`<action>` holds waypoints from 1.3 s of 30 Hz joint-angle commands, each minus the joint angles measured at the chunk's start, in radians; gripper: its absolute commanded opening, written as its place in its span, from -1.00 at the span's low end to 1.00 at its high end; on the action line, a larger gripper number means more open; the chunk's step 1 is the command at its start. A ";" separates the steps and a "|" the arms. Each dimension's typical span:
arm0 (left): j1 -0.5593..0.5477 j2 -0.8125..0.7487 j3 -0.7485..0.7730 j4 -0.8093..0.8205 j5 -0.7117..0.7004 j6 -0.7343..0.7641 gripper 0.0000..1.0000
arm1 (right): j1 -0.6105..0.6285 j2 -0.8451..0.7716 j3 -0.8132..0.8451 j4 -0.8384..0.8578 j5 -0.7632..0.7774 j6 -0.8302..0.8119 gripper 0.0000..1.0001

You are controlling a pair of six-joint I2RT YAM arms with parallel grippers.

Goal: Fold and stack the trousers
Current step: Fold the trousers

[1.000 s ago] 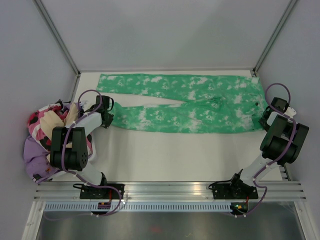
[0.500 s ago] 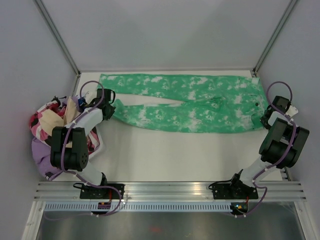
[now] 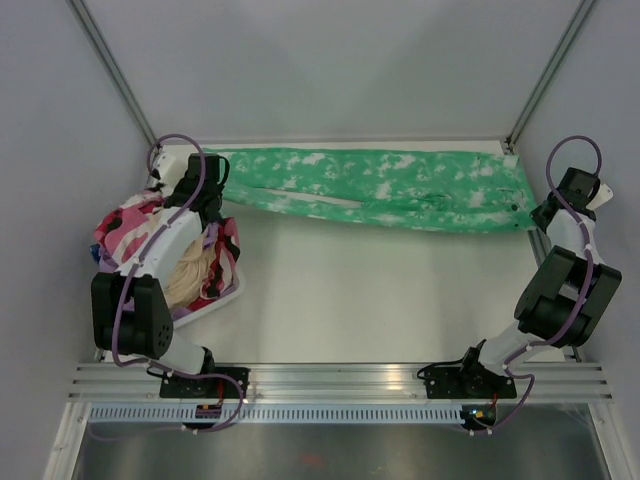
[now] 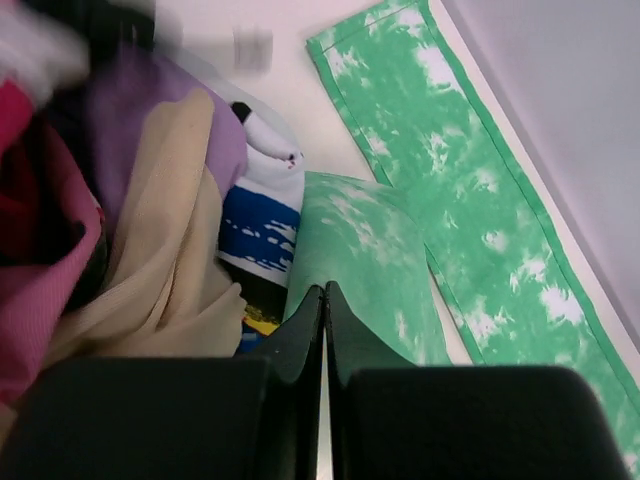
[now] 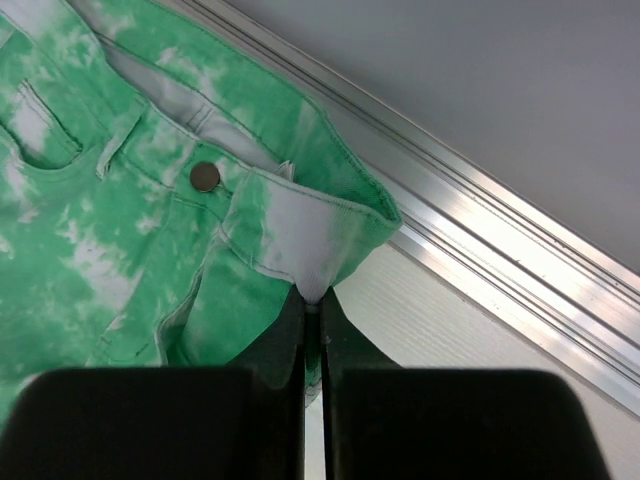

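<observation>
Item: trousers (image 3: 380,190), bright green with white tie-dye mottling and a dark waist button (image 5: 205,177). I logged them stretched lengthwise between both finger pairs. One leg's hem was pinched in the left fingers (image 4: 300,340), the waistband corner in the right fingers (image 5: 290,330). The other leg lay flat beyond.

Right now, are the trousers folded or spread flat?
Spread, not folded: the trousers lie full length, legs side by side; left fingers pinch one leg, right fingers the waistband.

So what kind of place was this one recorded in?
Probably a lab test cell, not a home: plain grey walls, aluminium frame posts, and a white table with trousers and a clothes pile.
</observation>
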 commanded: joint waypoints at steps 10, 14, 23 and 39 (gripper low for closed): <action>0.000 0.102 0.099 0.016 0.058 0.050 -0.95 | 0.006 0.023 0.084 0.049 -0.033 -0.019 -0.99; -0.105 0.162 0.185 0.030 0.161 0.057 -0.95 | 0.007 0.038 0.102 0.049 -0.035 -0.013 -0.99; -0.216 0.160 0.167 -0.418 0.050 -0.148 -0.95 | 0.007 0.056 0.122 0.040 -0.013 -0.027 -0.96; -0.215 0.003 -0.122 -0.826 -0.034 -0.754 -0.95 | 0.013 0.116 0.211 -0.026 -0.082 -0.045 -0.95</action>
